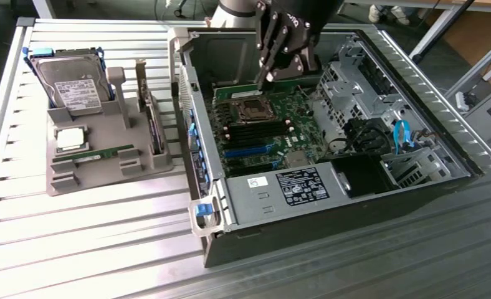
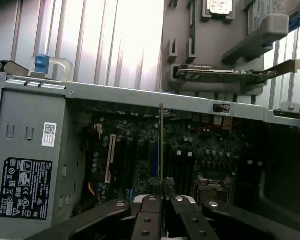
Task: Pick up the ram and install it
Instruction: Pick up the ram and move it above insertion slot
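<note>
The gripper (image 2: 162,197), pinching 1 ram (image 2: 161,145) edge-on above the motherboard (image 1: 266,134), could jam or crack it if lowered tilted.

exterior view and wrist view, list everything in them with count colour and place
computer case: 1, dark, open, centre
motherboard: 1, green, inside case
power supply: 1, grey, inside case
cable: 1, blue, inside case
holder: 1, grey, exterior view's left of case
hard drive: 1, silver, white label, propped at holder's back
processor: 1, silver, on holder
spare ram: 1, green, lying on holder beside processor
expansion card: 1, green, upright on holder
held ram: 1, green, edge-on between the jaws, above motherboard
jaws: 1 pair, black, shut on held ram
</note>
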Tool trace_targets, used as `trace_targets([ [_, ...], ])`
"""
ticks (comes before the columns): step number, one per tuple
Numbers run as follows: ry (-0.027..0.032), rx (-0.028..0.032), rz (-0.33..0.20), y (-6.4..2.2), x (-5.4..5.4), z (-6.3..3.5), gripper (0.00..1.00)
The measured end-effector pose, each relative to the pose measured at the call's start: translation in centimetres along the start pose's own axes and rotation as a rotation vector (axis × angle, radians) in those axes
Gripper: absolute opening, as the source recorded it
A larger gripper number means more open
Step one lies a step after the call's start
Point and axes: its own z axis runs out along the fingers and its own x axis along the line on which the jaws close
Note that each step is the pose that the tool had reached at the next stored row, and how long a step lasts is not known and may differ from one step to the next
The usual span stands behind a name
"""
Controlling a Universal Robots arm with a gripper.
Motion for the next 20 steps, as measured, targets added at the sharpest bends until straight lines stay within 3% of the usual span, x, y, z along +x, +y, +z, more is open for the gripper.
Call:
trace_targets([
  [4, -0.0001, -0.0006, 0.000, -2.14, 0.3, -0.17, 0.11],
  [7, -0.0002, -0.0015, 0.000, -5.03, 0.6, -0.40, 0.11],
  [9, -0.0004, -0.0022, 0.000, -8.13, 1.0, -0.65, 0.11],
  [12, -0.0003, -0.0026, 0.000, -10.82, 1.3, -0.88, 0.11],
  [16, -0.0004, -0.0027, 0.000, -12.07, 1.5, -0.99, 0.11],
  [20, -0.0003, -0.0027, 0.000, -12.16, 1.3, -0.99, 0.11],
])
